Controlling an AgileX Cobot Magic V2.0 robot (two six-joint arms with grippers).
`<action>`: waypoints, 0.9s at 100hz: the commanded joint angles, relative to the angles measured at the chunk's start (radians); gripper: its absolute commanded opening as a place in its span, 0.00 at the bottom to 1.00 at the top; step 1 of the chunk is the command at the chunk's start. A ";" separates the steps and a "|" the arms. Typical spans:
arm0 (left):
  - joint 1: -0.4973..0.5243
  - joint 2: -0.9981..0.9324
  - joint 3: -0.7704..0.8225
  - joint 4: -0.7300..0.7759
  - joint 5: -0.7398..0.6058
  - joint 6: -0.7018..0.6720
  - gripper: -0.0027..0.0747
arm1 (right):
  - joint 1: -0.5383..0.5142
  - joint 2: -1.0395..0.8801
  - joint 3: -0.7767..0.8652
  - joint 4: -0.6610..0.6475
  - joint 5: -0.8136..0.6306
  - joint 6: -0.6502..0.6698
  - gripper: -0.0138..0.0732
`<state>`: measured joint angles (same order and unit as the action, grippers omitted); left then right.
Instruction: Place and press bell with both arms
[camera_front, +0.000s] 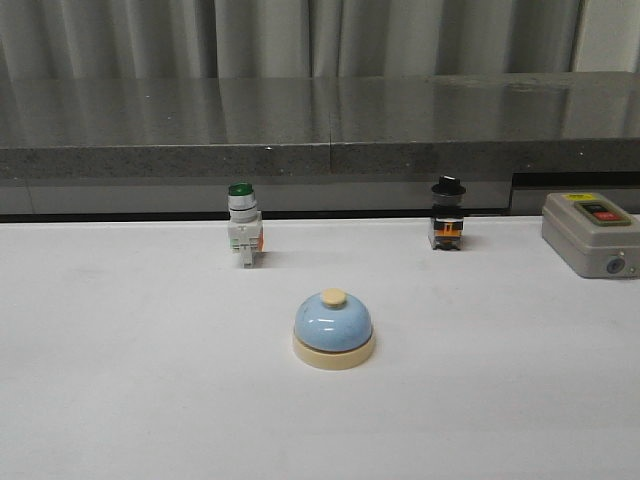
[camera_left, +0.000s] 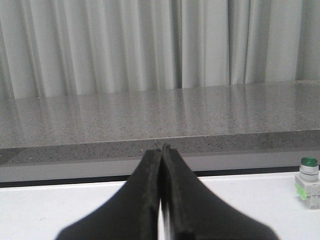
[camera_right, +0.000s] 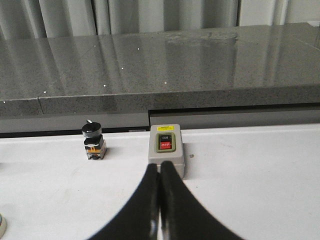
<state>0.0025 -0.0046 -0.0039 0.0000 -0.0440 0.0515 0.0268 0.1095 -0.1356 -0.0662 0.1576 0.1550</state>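
The bell (camera_front: 334, 329), a light-blue dome with a cream base and cream knob, stands upright on the white table (camera_front: 120, 380), near the middle in the front view. Neither arm shows in the front view. My left gripper (camera_left: 161, 149) is shut and empty, pointing toward the grey ledge; the bell is out of its view. My right gripper (camera_right: 159, 167) is shut and empty, its tips in front of the grey switch box; only a cream sliver of the bell's base (camera_right: 2, 226) shows at the edge of that view.
A green-capped white push-button switch (camera_front: 243, 224) stands behind and left of the bell, also in the left wrist view (camera_left: 308, 181). A black-capped switch (camera_front: 447, 214) stands behind and right (camera_right: 93, 141). A grey ON/OFF switch box (camera_front: 590, 234) sits far right (camera_right: 166, 150). A grey stone ledge (camera_front: 330, 120) runs along the back.
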 joint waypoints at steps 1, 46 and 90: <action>-0.004 -0.030 0.056 -0.009 -0.082 -0.010 0.01 | -0.009 -0.036 -0.002 0.003 -0.104 -0.004 0.08; -0.004 -0.030 0.056 -0.009 -0.082 -0.010 0.01 | -0.008 -0.140 0.123 0.009 -0.229 0.049 0.08; -0.004 -0.030 0.056 -0.009 -0.082 -0.010 0.01 | -0.008 -0.140 0.145 0.009 -0.270 0.049 0.08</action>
<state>0.0025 -0.0046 -0.0039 0.0000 -0.0440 0.0515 0.0228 -0.0100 0.0291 -0.0584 -0.0255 0.2011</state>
